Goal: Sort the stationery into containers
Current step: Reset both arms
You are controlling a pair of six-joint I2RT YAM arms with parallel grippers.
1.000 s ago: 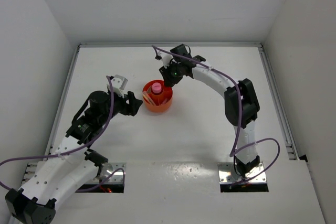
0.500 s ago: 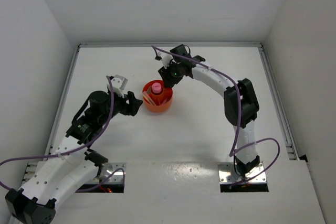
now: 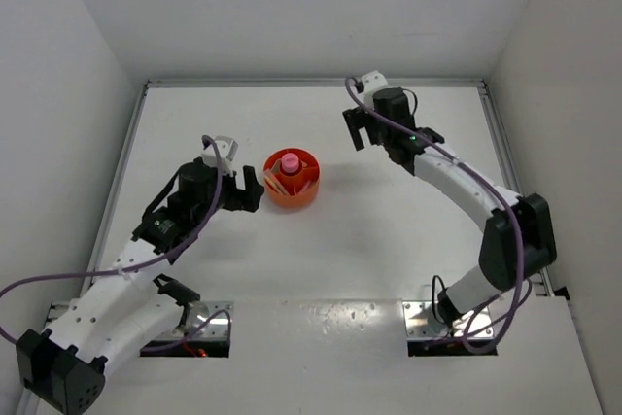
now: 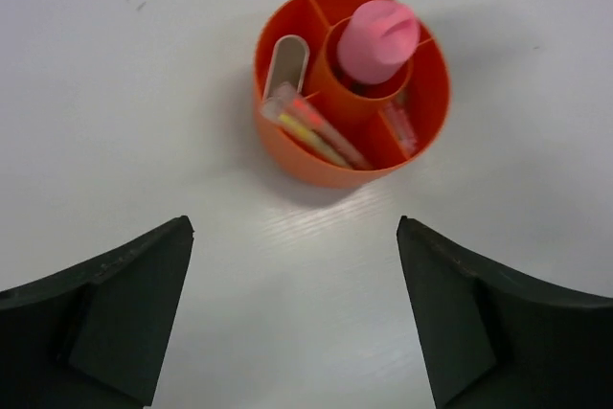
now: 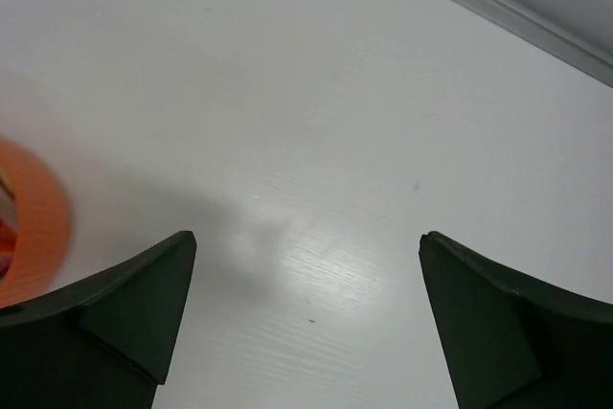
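Note:
The round orange tub (image 3: 293,182) stands on the white table, left of middle. A chunky pink capsule (image 4: 376,40) stands upright in its central cup. Pastel sticks (image 4: 311,126) lie in the near-left compartment, a white stick (image 4: 285,62) stands in the left one, and a small pinkish piece (image 4: 402,127) sits in the right one. My left gripper (image 3: 251,189) is open and empty just left of the tub, aimed at it. My right gripper (image 3: 361,129) hangs open and empty to the tub's right and farther back. Only the tub's rim (image 5: 38,227) shows in the right wrist view.
White walls close the table on three sides, with a metal rail (image 5: 498,7) along the back edge. Both arm bases sit at the near edge. Bare white tabletop (image 5: 316,141) lies under the right gripper.
The right arm has swung away from above the tub, rightward and back, and its jaws have opened wide. The left gripper has edged slightly nearer the tub and opened a little more.

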